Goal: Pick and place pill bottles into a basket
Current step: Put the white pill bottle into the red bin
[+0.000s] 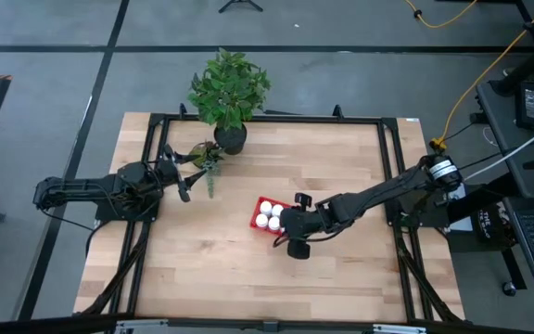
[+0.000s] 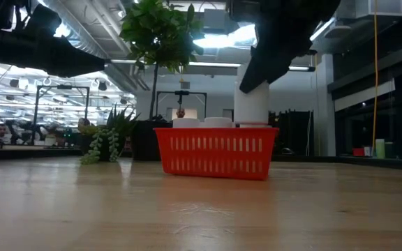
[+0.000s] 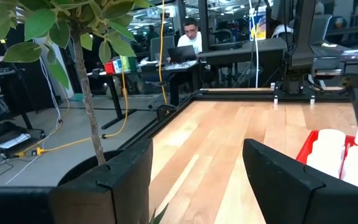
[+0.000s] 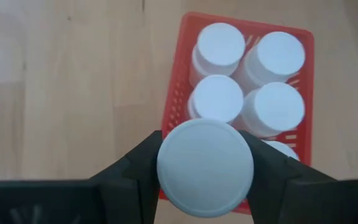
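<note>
The right gripper (image 1: 290, 237), its arm stretched across the table from above, hangs over the red basket (image 1: 258, 215); level, its held pill bottle (image 2: 252, 103) hovers above the rim; its wrist shows fingers clamping that cap above five bottles inside.

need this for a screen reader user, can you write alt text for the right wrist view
Looking straight down, the right pincer grips a small white cylindrical pill bottle by its round cap, above the near end of a small bright red rectangular mesh plastic basket. Four more white capped bottles stand in the basket and a fifth shows partly, on a light wooden table.
</note>
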